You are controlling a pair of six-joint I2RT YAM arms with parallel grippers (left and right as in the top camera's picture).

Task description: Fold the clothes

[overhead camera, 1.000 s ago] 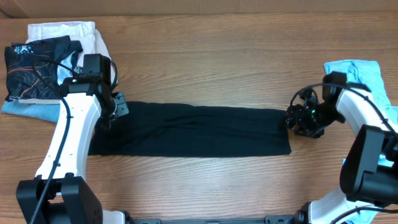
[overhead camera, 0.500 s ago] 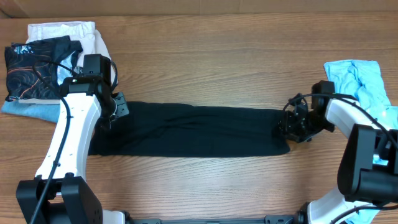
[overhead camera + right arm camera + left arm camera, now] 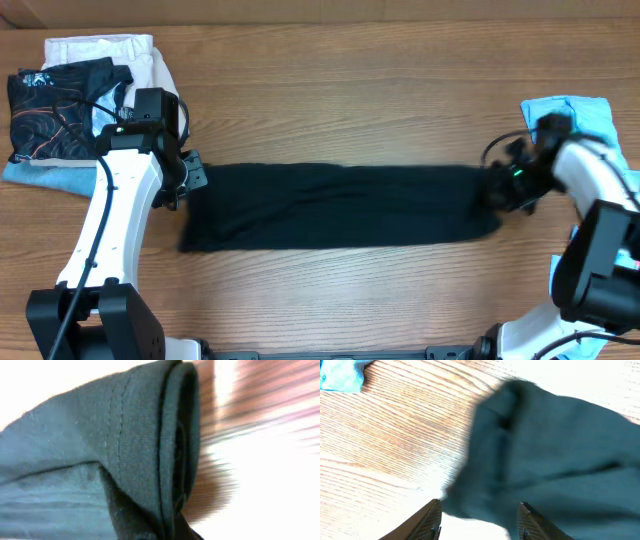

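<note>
Pinched the black garment (image 3: 340,205) at its 3 o'clock end in right fingers (image 3: 499,190); held left fingers (image 3: 187,179) spread at its 9 o'clock end, well above the worktop (image 3: 350,90).

Black garment (image 3: 340,205) on the brown wood-grain table (image 3: 350,90); white cloth (image 3: 100,48), black shorts (image 3: 50,115) swirled with reddish lines, and a light blue cloth (image 3: 585,120).

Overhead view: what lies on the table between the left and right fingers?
The black cloth fills that stretch, end to end; the overhead view shows it.
</note>
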